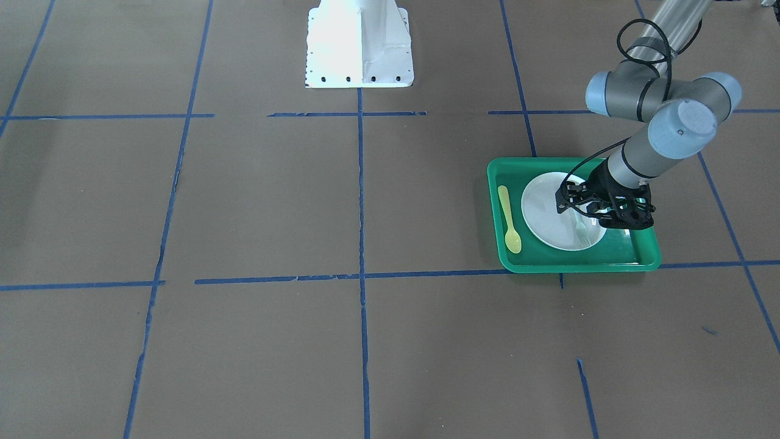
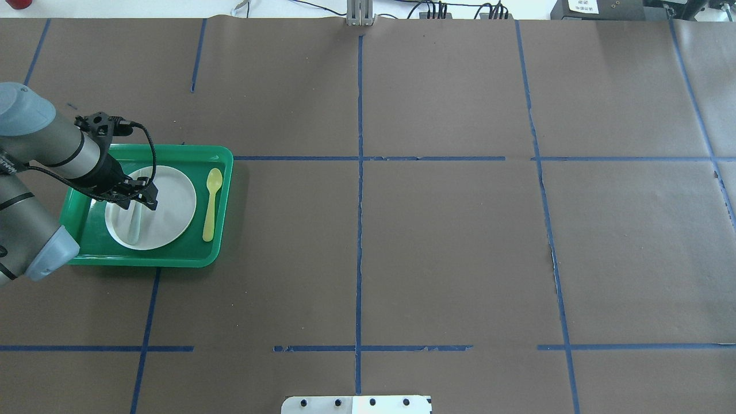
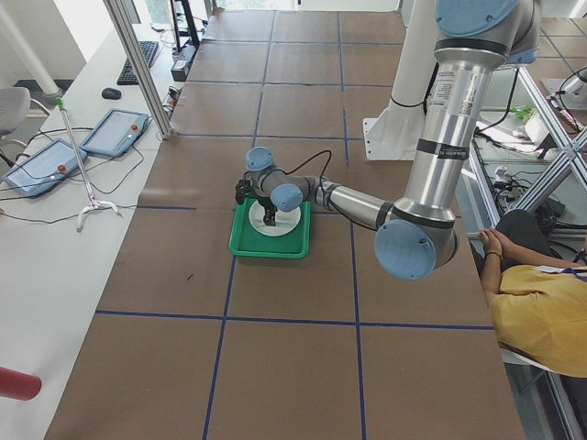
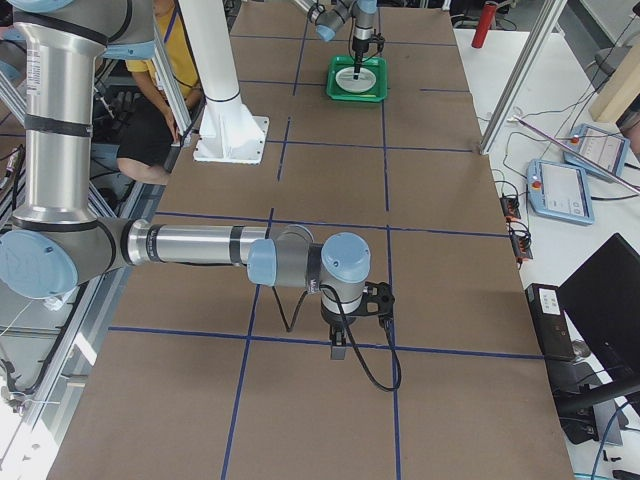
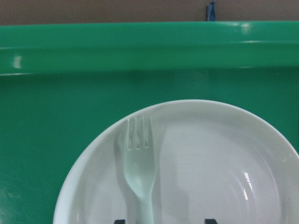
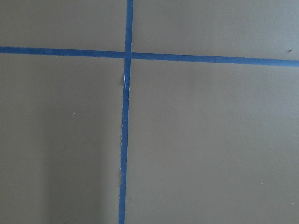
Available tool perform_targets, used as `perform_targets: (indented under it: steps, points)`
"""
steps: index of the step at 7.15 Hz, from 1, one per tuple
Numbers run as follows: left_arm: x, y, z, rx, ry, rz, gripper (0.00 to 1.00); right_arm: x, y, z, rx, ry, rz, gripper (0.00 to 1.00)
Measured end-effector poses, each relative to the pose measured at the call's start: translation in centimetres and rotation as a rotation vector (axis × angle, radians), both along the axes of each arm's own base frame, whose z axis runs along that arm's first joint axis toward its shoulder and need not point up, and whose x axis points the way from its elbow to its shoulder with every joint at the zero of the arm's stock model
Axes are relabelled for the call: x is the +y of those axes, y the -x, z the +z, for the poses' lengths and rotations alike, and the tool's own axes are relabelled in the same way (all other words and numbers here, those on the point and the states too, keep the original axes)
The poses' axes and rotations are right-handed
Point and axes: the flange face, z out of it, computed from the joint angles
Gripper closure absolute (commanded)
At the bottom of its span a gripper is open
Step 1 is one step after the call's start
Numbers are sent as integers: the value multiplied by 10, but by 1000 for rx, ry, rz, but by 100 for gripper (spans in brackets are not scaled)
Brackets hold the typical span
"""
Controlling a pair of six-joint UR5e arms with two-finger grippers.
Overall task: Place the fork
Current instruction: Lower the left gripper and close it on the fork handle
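L gripper (image 1: 600,210) hangs over the white plate (image 5: 210,154), pointing down, jaws spread wide & holding nothing. In the L wrist view both fingertips (image 5: 119,220) just peek in at the bottom edge, w/ the fork's handle passing betw. them, nearer one tip than the other; can't tell if it touches that tip. The fork (image 5: 140,172) lies flat on the plate, on the half away from the yellow-green spoon (image 1: 509,219), tines toward the tray rim farthest from the robot's base. Plate sits inside the green tray (image 5: 140,46); spoon lies in the tray beside the plate, apart from it & approx. parallel to the fork. Tray rests on the brown-papered table (image 2: 460,259), which is marked w/ blue tape lines, on the robot's L side. R gripper (image 4: 340,345) is well apart from the tray, pointing down over bare paper near a tape crossing. It shows only in the side view, and the R wrist cam gives just paper & tape, so can't tell if it's open or closed.
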Motion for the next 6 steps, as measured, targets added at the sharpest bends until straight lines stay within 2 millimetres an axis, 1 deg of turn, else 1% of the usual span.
perform_targets:
  steps: [1, 4, 5, 6]
  points:
    - [1, 0, 2, -3, 2, 1, 48, 0, 0, 0, 0, 0, 0, 0]
    - [2, 1, 7, -9, 7, 1, 49, 0, 0, 0, 0, 0, 0, 0]
    - [2, 1, 7, -10, 9, 0, 54, 0, 0, 0, 0, 0, 0, 0]
    - [2, 1, 7, -10, 10, 0, 56, 0, 0, 0, 0, 0, 0, 0]
